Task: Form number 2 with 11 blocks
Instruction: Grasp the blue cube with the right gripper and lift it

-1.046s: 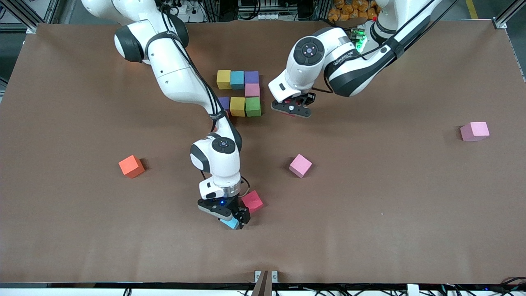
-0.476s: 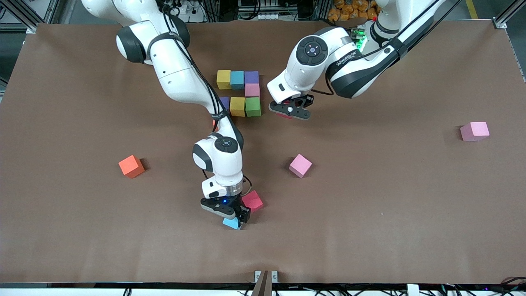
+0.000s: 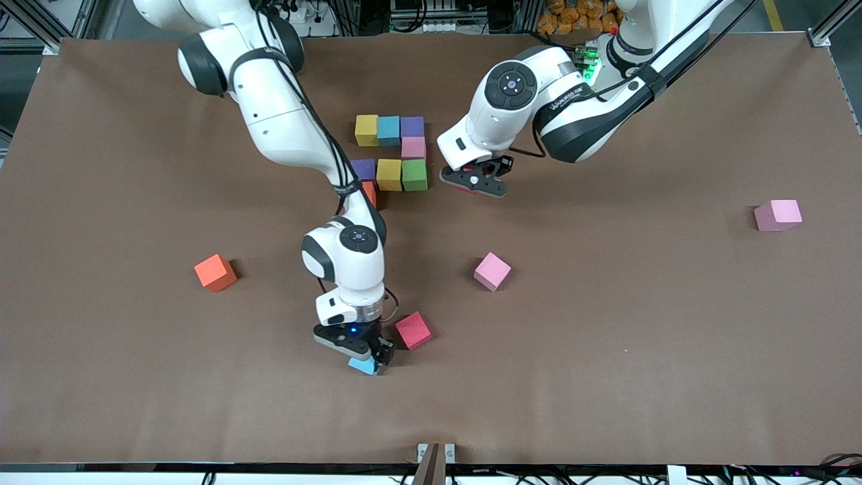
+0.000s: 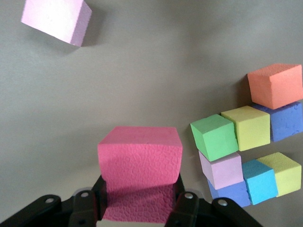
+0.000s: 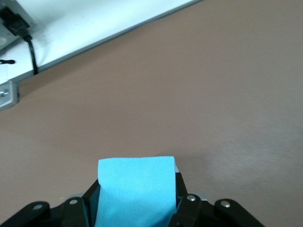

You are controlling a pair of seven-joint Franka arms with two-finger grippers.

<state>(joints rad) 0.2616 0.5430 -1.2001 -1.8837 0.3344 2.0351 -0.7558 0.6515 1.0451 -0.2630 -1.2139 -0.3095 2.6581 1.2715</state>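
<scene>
Pink block [image 4: 139,163], hidden from the front, fills the left gripper [image 4: 139,208]; the right gripper [image 5: 135,208] clamps a blue block [image 5: 135,194].

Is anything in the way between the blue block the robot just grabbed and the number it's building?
Partly. The right gripper is shut on the light blue block. The red block lies just beside it, toward the unfinished number 2, and the right arm's own forearm hangs over that path. Otherwise the table between is bare.
</scene>
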